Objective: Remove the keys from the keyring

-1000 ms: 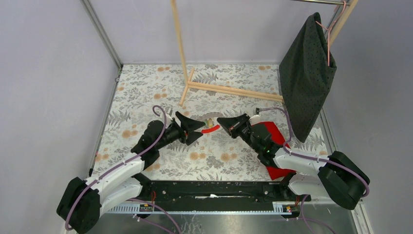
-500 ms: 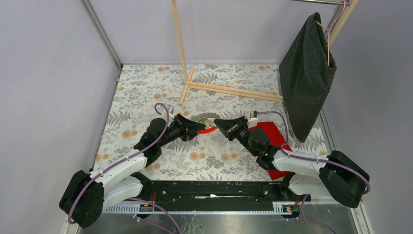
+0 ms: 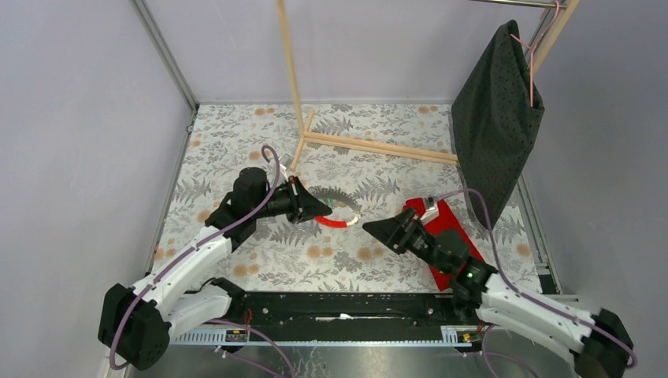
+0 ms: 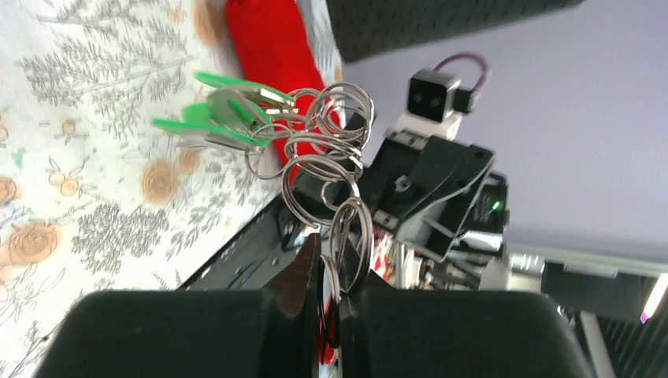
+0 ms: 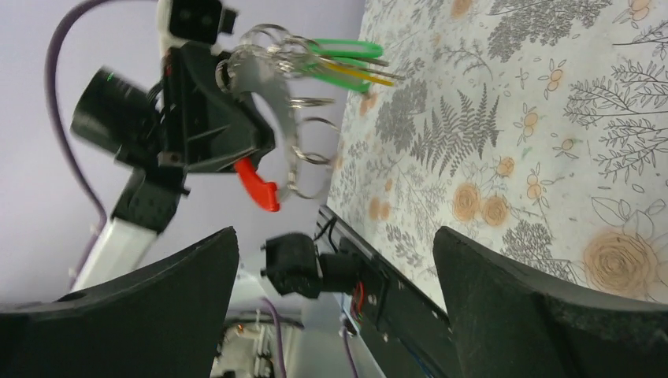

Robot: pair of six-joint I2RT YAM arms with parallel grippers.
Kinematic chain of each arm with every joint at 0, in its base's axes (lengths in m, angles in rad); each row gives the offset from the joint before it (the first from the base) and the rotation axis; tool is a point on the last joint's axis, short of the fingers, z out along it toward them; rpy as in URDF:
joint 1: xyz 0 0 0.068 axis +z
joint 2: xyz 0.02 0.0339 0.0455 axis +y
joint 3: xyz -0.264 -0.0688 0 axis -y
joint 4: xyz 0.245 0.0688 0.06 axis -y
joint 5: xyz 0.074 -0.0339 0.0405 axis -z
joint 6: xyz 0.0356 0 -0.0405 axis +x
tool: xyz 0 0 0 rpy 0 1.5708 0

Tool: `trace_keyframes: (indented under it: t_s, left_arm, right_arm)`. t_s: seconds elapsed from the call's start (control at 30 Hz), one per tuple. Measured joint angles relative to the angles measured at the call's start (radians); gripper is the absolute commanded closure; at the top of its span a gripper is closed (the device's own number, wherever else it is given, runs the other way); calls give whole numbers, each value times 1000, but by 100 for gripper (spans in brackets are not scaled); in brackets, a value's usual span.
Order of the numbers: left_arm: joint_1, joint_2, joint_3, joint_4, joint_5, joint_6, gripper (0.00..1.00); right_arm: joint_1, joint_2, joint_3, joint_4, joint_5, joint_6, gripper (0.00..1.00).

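Note:
My left gripper point(image 3: 323, 210) is shut on the keyring point(image 3: 340, 218), a thin ring with a red arc and a whitish stretch, held well above the table. In the left wrist view the jaws point(image 4: 335, 272) pinch the ring's rim. A chain of small silver rings point(image 4: 319, 157) hangs from it, ending in the green keys point(image 4: 224, 118). My right gripper point(image 3: 378, 228) is open, apart from the ring, to its right. Seen from the right wrist, my wide-apart fingers point(image 5: 335, 236) frame the left gripper point(image 5: 209, 126), the ring's red part point(image 5: 260, 185) and the green and yellow keys point(image 5: 350, 63).
A red cloth point(image 3: 447, 236) lies under the right arm on the floral table. A wooden rack point(image 3: 354, 143) stands at the back. A black cloth on a hanger point(image 3: 496, 118) hangs at the right. A black rail point(image 3: 339, 303) runs along the near edge.
My left gripper closed on the keyring. The right gripper opened, let go of it and drew back to the near right. The ring now hangs from the left gripper alone.

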Motion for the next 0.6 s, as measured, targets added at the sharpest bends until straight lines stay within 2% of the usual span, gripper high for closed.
trace_keyframes:
  t_s: [0.17, 0.23, 0.37, 0.6]
  left_arm:
    - [3, -2, 20, -150, 151, 155, 100]
    - [2, -11, 21, -214, 201, 210, 100]
    - [-21, -59, 20, -308, 257, 274, 100]
    - [-186, -127, -2, -340, 267, 297, 100]
  right_arm:
    - [0, -321, 10, -294, -70, -184, 0]
    - [0, -372, 40, -394, -110, -257, 0]
    - [0, -345, 112, -533, -231, -382, 0]
    - [0, -163, 248, -639, -450, -544, 0]
